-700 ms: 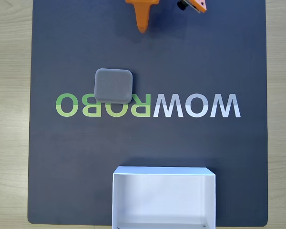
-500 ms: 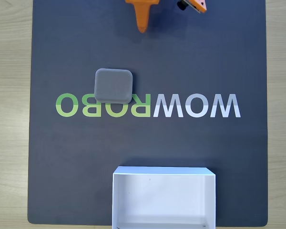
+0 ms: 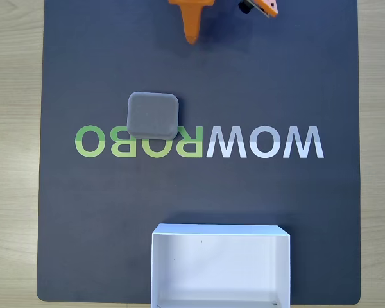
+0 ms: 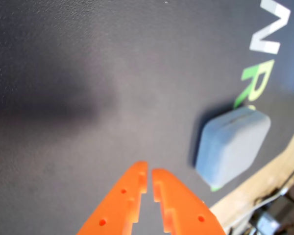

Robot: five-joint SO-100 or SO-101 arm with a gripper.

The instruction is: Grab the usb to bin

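Orange two-finger gripper (image 4: 149, 172) has its jaws nearly together on nothing, hanging over bare dark mat (image 3: 295, 77). Nothing of the task is done. The small matte grey rounded-square usb (image 3: 153, 115) lies flat ahead of the fingertips and off to the right in the wrist view, untouched. The shallow white rectangular bin (image 3: 220, 230) waits beyond it, well apart. Only printed lettering (image 3: 199, 142) lies between; I judge the way clear.
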